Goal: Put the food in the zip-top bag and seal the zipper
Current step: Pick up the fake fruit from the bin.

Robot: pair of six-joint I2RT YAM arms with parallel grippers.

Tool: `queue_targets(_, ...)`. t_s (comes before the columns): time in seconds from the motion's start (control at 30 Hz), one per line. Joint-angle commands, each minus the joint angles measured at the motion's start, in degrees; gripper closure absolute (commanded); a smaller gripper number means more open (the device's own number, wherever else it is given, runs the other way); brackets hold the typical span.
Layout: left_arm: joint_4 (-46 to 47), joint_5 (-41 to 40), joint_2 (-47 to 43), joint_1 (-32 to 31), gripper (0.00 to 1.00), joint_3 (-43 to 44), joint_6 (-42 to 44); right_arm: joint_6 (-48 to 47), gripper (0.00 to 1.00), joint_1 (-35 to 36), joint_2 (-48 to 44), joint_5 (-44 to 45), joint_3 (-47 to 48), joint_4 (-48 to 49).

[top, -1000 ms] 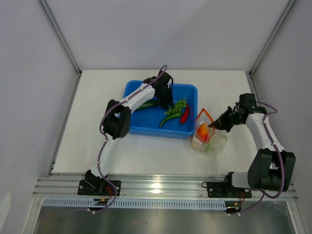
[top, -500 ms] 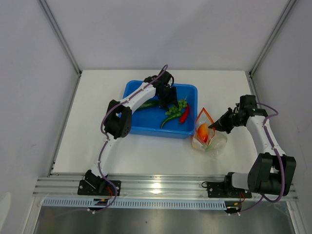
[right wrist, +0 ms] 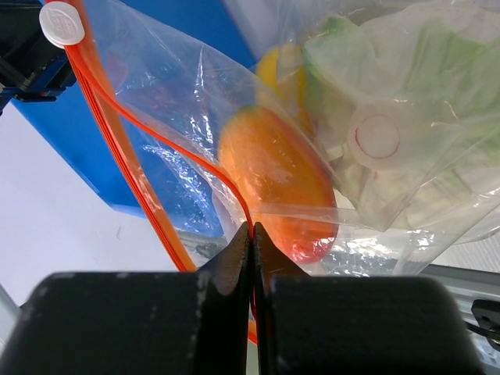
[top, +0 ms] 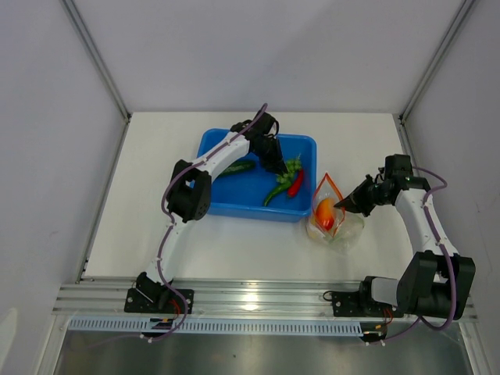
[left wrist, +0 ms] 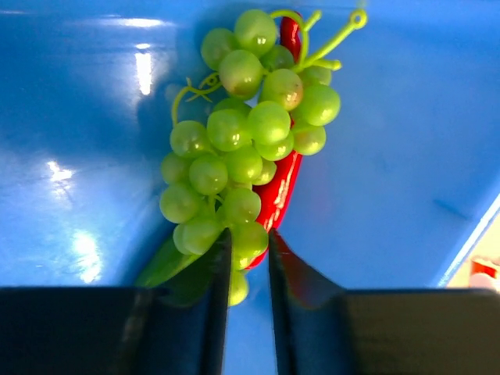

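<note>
The left end effector [left wrist: 248, 238] is in the tub [top: 234, 205], nearly closed and pinching the lowest of the grapes [left wrist: 242, 148], which lie over the chili [left wrist: 281, 191]. The right end effector [right wrist: 251, 230] is fully closed on the zipper [right wrist: 123, 156] of the bag [right wrist: 172, 94]. The bag stands open-mouthed on the tabletop [top: 156, 156] just right of the tub, with an orange fruit [right wrist: 273, 187] inside.

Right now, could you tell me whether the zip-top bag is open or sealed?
Open: on the zip-top bag, the zipper strips diverge below the white slider, and the right gripper pinches one.
</note>
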Motion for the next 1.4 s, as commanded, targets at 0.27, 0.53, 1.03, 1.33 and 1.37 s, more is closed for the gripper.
queue_targets(0.27, -6.1, 4.6, 3.6, -0.2, 0.88, -1.6, -4.2, -0.4, 1.0, -0.3, -2.1, 0.3, -0.5, -0.2)
queue_targets(0.53, -5.5, 6.3, 2.7, -0.1, 0.99, -3.9, -4.0, -0.2, 1.0, -0.3, -2.5, 0.3, -0.6, -0.2)
queue_targets(1.03, -3.1, 1.4, -10.2, 0.0, 0.99, -5.4, 1.0, -0.3, 1.0, -0.1, -2.8, 0.2, 0.7, 0.8)
queue_targets(1.33, -5.7, -1.0, -16.2, 0.0, 0.99, -0.5, 2.1, -1.1, 1.0, 0.3, -3.6, 0.2, 1.4, 0.8)
queue_targets(1.37, -5.8, -0.9, -16.6, 0.0, 0.99, -0.3, 2.0, -1.1, 1.0, 0.3, -3.8, 0.2, 1.3, 0.8)
